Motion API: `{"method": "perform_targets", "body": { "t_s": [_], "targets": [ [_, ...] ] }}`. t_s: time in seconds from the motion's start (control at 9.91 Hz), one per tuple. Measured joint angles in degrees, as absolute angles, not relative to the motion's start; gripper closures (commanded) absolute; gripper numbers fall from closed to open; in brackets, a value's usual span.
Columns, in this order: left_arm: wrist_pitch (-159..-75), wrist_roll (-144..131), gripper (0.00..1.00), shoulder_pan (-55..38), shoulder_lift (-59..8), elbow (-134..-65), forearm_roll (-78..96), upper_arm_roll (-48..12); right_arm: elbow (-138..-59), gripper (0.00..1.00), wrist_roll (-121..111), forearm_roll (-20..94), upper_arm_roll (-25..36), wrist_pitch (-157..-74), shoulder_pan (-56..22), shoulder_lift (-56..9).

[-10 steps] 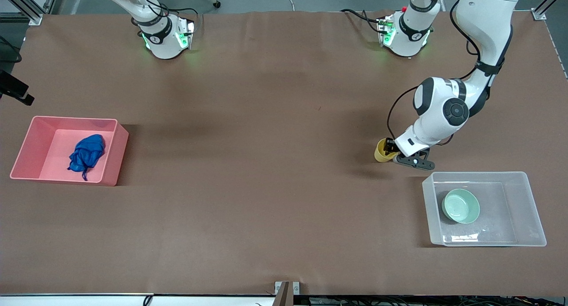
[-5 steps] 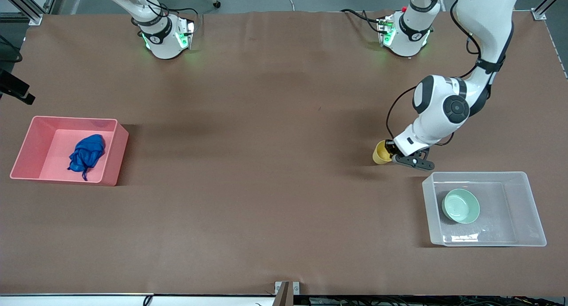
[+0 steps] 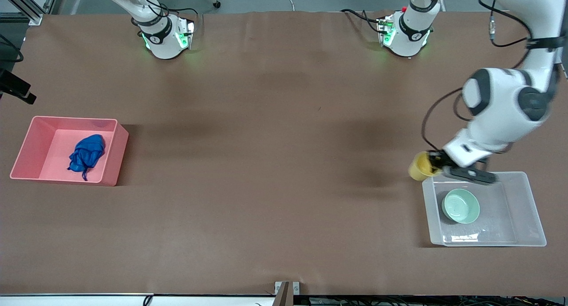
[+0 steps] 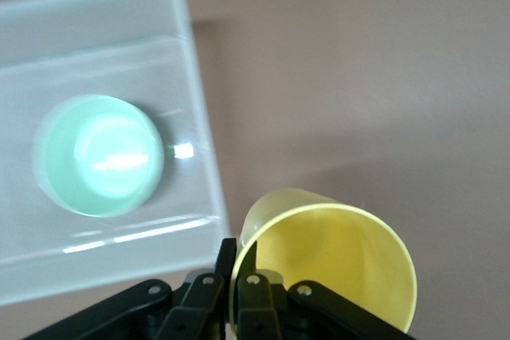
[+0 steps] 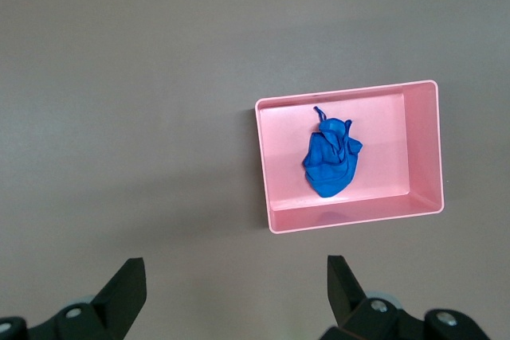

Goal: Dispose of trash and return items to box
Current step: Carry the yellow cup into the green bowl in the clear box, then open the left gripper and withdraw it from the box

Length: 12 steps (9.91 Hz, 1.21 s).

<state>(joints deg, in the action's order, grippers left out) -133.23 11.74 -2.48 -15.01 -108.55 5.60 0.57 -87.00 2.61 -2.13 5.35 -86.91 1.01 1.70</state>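
Observation:
My left gripper (image 3: 434,165) is shut on the rim of the yellow cup (image 3: 420,165) and holds it in the air, over the table beside the corner of the clear box (image 3: 530,195). In the left wrist view the cup (image 4: 343,260) is pinched at its rim by my gripper (image 4: 237,276). The mint-green bowl (image 3: 460,206) lies in the box and also shows in the left wrist view (image 4: 100,155). The blue trash wad (image 3: 86,153) lies in the pink bin (image 3: 116,153). My right gripper (image 5: 237,292) is open and empty, high above the table; the right arm waits.
The pink bin (image 5: 426,157) with the blue wad (image 5: 331,161) stands at the right arm's end of the table. The clear box (image 4: 195,117) stands at the left arm's end. Both arm bases stand along the table's edge farthest from the front camera.
My left gripper has carried the yellow cup up and toward the left arm's end of the table, from the table's surface to the corner of the clear box. Nothing else moved.

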Motion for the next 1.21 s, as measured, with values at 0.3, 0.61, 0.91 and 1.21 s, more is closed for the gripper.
{"method": "perform_targets", "body": {
  "t_s": [0.3, 0.61, 0.91, 1.21],
  "targets": [
    [-133.1, 14.2, 0.98, -2.0, -25.2, -98.1, 5.6, 7.4, -86.9, 0.00, 2.6, -2.1, 5.3, -86.9, 1.0, 1.6],
    [-134.2, 14.6, 0.91, -1.5, -36.0, -91.7, 6.7, 9.3, -86.9, 0.00, 2.7, -2.1, 5.3, -86.0, 1.0, 1.6],
    [-138.3, 15.3, 0.00, -1.1, -39.1, -91.3, 8.0, 9.5, -86.9, 0.00, 2.7, -2.1, 5.3, -85.6, 1.0, 1.6],
    [-138.0, 15.4, 0.00, -1.1, -35.8, -89.7, 8.0, 9.6, -86.8, 0.00, 2.7, -2.1, 5.4, -85.5, 1.0, 1.6]
  ]
}}
